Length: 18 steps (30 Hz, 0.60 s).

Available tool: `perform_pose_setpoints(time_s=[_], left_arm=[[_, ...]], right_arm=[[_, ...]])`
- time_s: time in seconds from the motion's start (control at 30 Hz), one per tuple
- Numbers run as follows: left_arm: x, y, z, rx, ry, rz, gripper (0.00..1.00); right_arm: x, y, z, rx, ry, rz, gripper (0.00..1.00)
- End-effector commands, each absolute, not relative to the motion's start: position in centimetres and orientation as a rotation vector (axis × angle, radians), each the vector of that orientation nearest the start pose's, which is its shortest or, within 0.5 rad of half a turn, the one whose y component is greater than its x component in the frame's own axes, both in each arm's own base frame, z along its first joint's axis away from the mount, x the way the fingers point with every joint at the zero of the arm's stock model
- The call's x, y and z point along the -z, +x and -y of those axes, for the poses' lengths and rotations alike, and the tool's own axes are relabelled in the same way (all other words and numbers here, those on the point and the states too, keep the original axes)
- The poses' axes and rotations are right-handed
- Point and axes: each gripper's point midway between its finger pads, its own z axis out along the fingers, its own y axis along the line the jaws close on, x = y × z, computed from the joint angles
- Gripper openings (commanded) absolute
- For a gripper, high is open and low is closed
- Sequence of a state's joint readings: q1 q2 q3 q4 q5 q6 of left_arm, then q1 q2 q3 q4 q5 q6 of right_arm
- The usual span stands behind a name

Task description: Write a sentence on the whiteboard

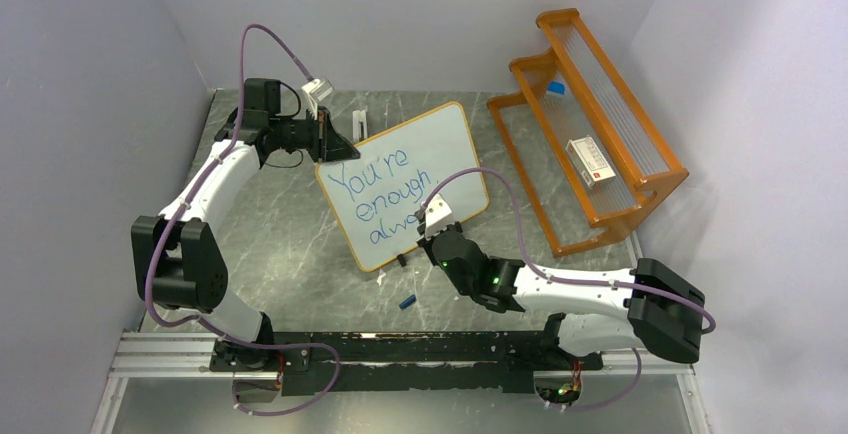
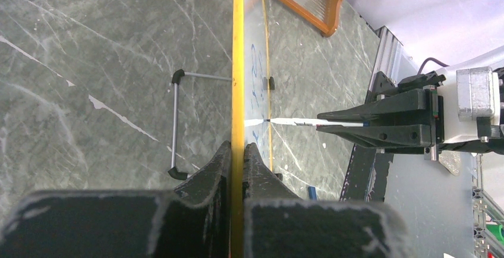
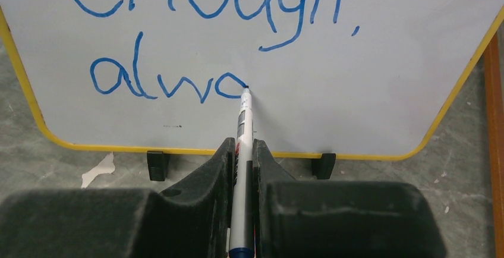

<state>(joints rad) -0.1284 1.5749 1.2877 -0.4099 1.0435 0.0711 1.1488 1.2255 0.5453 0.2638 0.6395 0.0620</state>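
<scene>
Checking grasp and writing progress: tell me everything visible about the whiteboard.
The whiteboard is a white rectangle with rounded corners and a thin yellow-orange frame. It stands propped on the grey table on black clip feet and a wire back leg. Blue handwriting reads "You're enough, alwa". The left gripper clamps its edge; the marker in the right gripper touches its face.
</scene>
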Motion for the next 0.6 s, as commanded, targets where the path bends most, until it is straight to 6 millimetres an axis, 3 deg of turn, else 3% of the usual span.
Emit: perform_pose_setpoints(time_s=[0.0, 0.23, 0.57], left_arm=[[-19.7, 36.1, 18.9, 1.088, 0.746, -2.05, 0.05], [-19.7, 36.1, 18.9, 1.087, 0.746, -2.051, 0.05], [-19.7, 36.1, 18.8, 1.081, 0.744, -2.054, 0.05]], right_arm=[[-14.6, 24.2, -27.2, -0.198, -0.57, -1.758, 0.0], [-14.5, 24.1, -27.5, -0.212, -0.579, -1.765, 0.0], [-12.9, 23.3, -26.5, -0.2, -0.594, -1.824, 0.0]])
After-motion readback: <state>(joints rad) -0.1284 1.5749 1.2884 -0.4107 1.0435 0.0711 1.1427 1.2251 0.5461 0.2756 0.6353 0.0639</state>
